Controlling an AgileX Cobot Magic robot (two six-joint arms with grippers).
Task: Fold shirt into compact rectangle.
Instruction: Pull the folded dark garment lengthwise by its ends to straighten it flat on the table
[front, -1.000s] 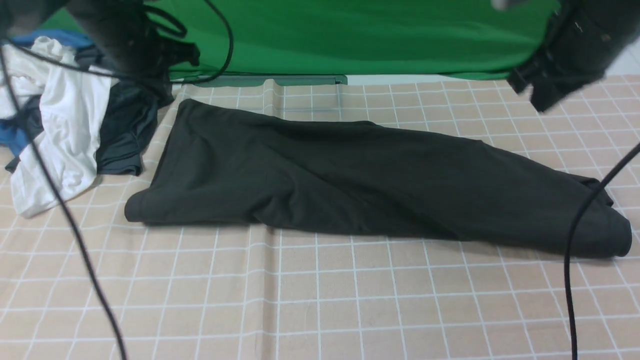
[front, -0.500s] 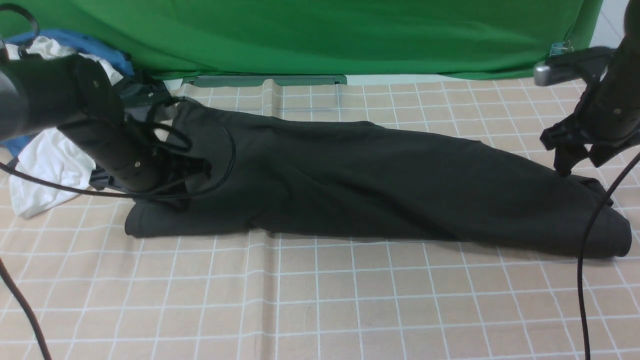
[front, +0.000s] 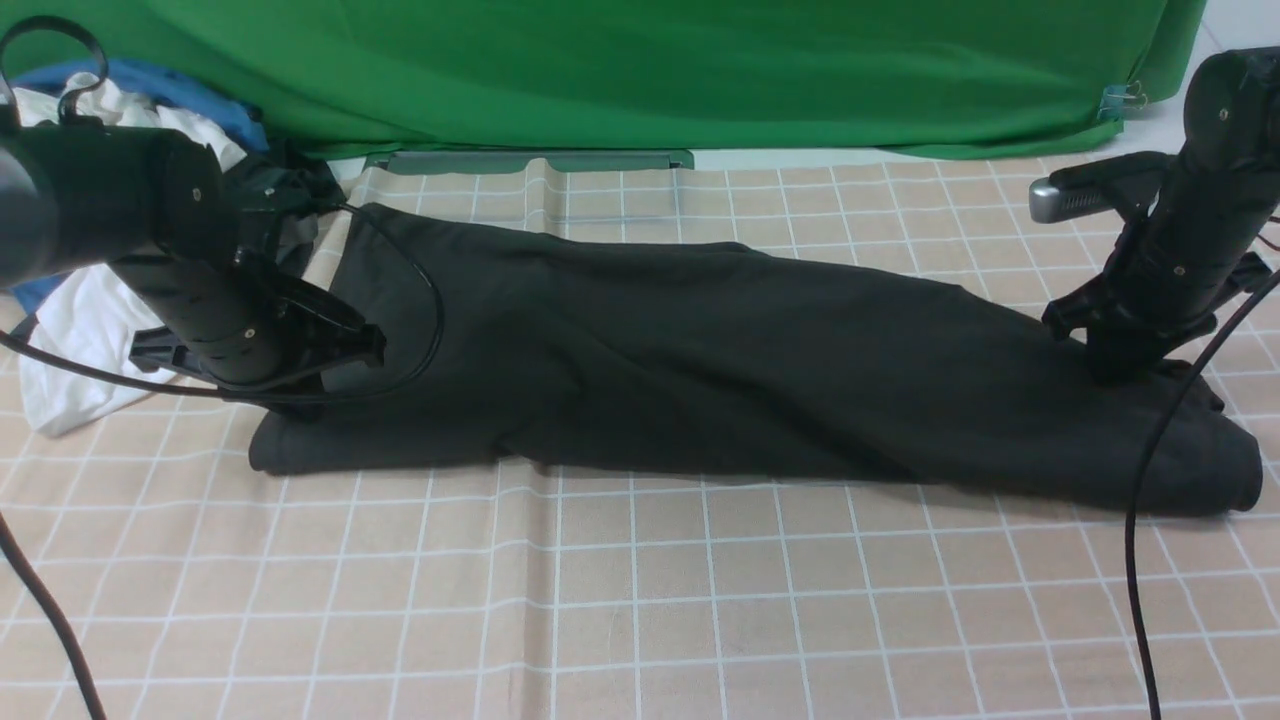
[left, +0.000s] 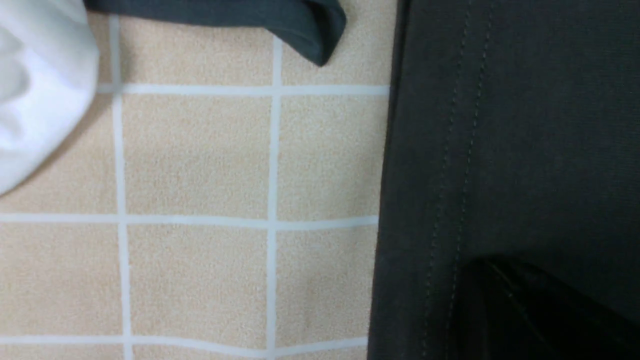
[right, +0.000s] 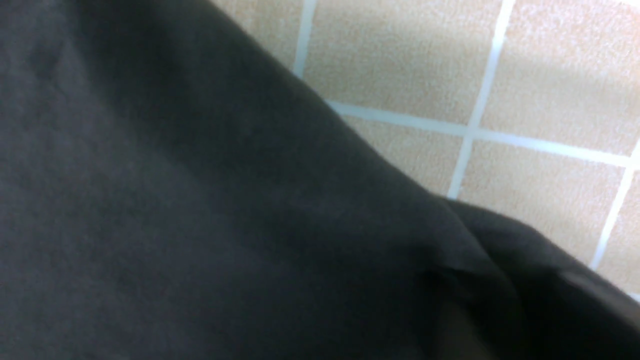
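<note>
Black shirt is lying as a long band, seemingly folded lengthwise, running L to R across the checked mat. L gripper is pressing on its left end w/ jaws together; can't tell if cloth is pinched. R gripper is sitting on the right end, jaws hidden in fabric, state unclear. Probably about to grip both ends for the next fold. Best approach: pinching all layers, lifting evenly, avoiding the white garment nearby.

The shirt stretches left to right on the table, a clothes pile beyond its left end.
</note>
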